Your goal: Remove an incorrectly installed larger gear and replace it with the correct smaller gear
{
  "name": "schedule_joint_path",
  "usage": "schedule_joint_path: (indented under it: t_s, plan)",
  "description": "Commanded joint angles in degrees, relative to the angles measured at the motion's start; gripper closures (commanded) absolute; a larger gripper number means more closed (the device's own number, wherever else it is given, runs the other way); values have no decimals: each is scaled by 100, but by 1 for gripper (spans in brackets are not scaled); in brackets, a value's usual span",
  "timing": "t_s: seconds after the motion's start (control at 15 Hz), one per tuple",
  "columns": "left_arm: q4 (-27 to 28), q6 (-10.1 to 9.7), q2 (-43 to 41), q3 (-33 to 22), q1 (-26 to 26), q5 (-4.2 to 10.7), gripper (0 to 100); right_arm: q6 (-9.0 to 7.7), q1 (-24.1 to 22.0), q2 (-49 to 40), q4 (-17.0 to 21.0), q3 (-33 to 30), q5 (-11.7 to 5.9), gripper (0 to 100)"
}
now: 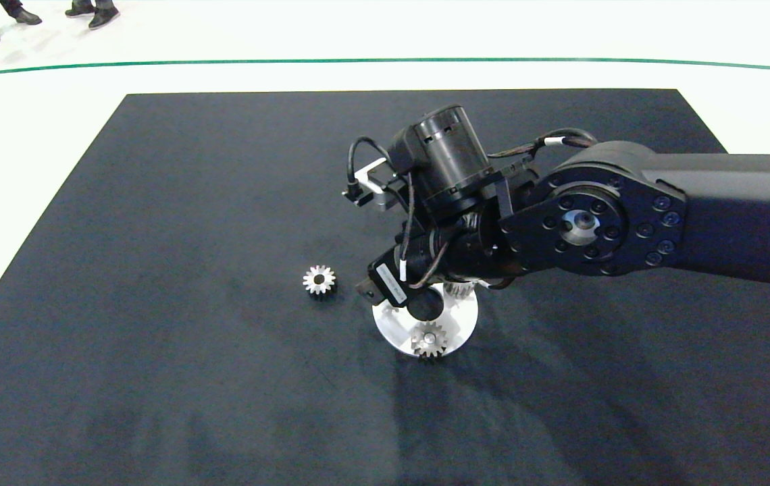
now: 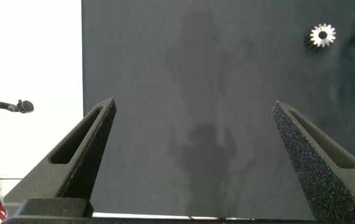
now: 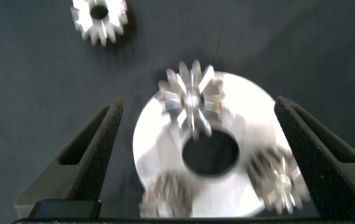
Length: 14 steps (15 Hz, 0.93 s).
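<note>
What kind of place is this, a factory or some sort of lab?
Most likely a robot test or demo space rather than a factory: a bare dark table top above a white floor with a green line, people's shoes standing by, and only a round white plate with a few gears.

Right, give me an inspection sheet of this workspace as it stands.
Surface: black table top, flat, above the floor.
Job's things: larger gear sits on the round plate with a small gear and a second small gear; a spare small gear lies loose on the table top, apart from the plate.
Clutter: nothing seen.
Grippers: right gripper open above the plate, one finger on each side of the larger gear; left gripper open over the table top, idle.
Cables: black cables looped on the right wrist.
Surroundings: white floor, green line, people's shoes.
</note>
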Motion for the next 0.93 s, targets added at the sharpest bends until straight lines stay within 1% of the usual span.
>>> schedule_joint_path:
  t_s: [0.07,0.4,0.53,0.67,0.93]
  plan:
    - [27,3,6,-1,3,3,0,-8,-9,234,-66,-1,-9,0]
    - [27,3,6,-1,3,3,0,-8,-17,313,-92,-1,-9,0]
    - [27,12,-3,-1,3,12,0,-8,-52,322,-110,8,-9,3]
    - [27,3,-3,-1,3,3,0,-8,-79,357,-224,16,-9,8]
    - [27,56,-3,-1,11,3,0,-78,-88,357,-259,43,-18,15]
